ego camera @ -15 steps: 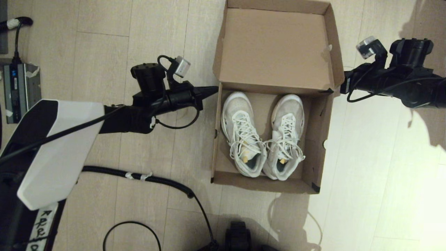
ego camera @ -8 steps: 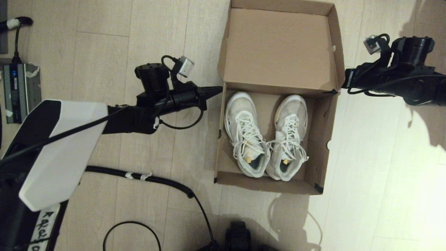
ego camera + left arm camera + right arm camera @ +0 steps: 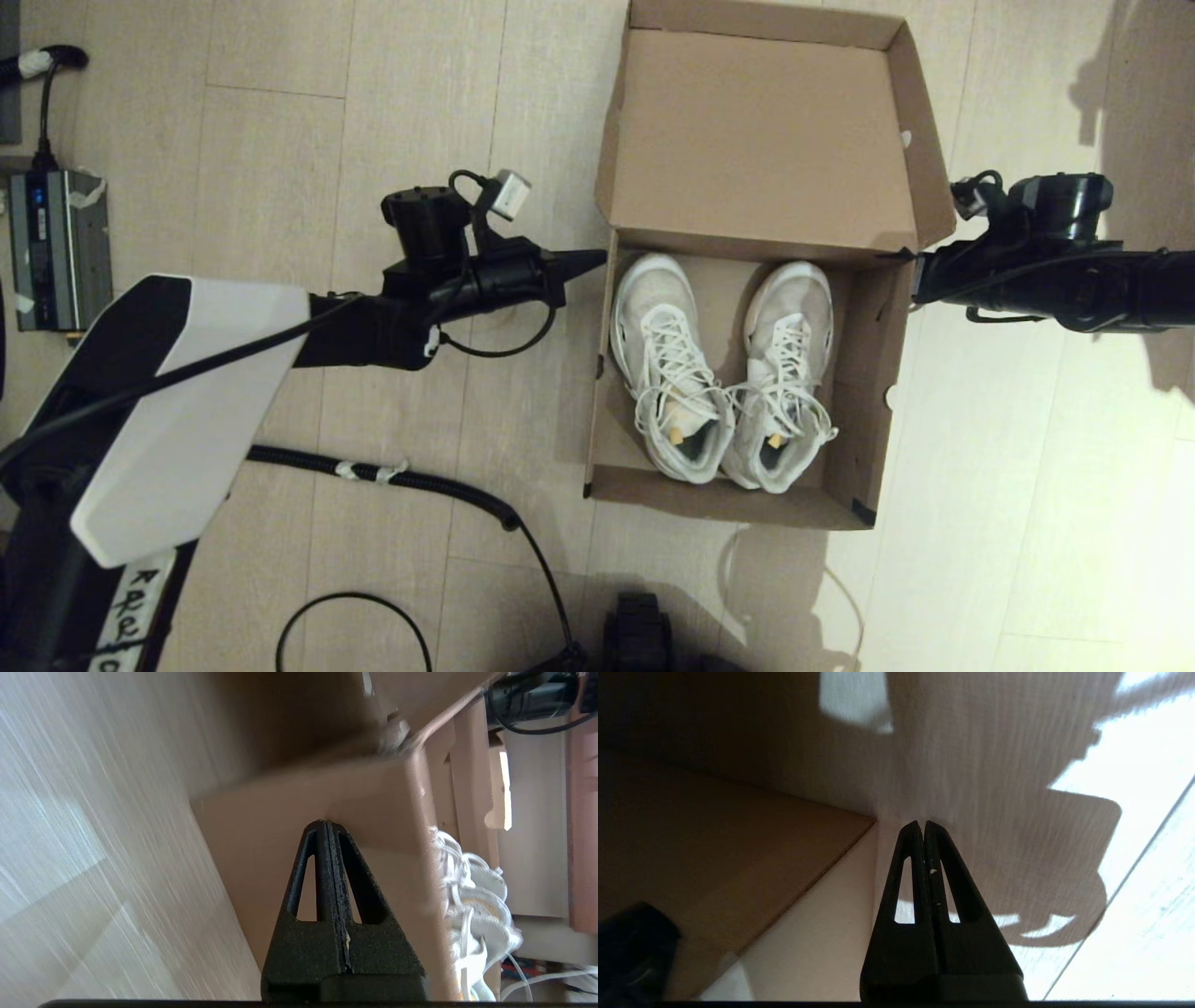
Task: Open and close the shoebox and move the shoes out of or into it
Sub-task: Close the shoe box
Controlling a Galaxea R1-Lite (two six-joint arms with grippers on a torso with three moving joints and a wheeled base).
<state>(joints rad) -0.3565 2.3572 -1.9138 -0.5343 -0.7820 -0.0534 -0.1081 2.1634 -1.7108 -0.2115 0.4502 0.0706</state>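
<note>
Your left pincer point(image 3: 588, 259) sits clenched on nothing, its tip touching the outer left wall of the shoebox point(image 3: 845, 392) just below the lid hinge. The shoebox rests on the floor point(image 3: 280, 140) with its lid point(image 3: 761, 140) folded flat open away from you. Over the last second the shoebox has slid rightward and a little toward you, and your left arm has travelled with it while your right arm has moved leftward and toward you, so you appear to be shifting the box between the two tips rather than reaching for its contents. The shoes point(image 3: 724, 373) lie side by side inside the shoebox, toes toward the hinge, untouched. Your right pincer point(image 3: 923, 833), also clenched and empty, is at the shoebox's right hinge corner. The head camera hides that tip behind the cardboard; only the right wrist camera shows the closed fingers beside the corner. The left wrist camera confirms contact against the shoebox wall.
</note>
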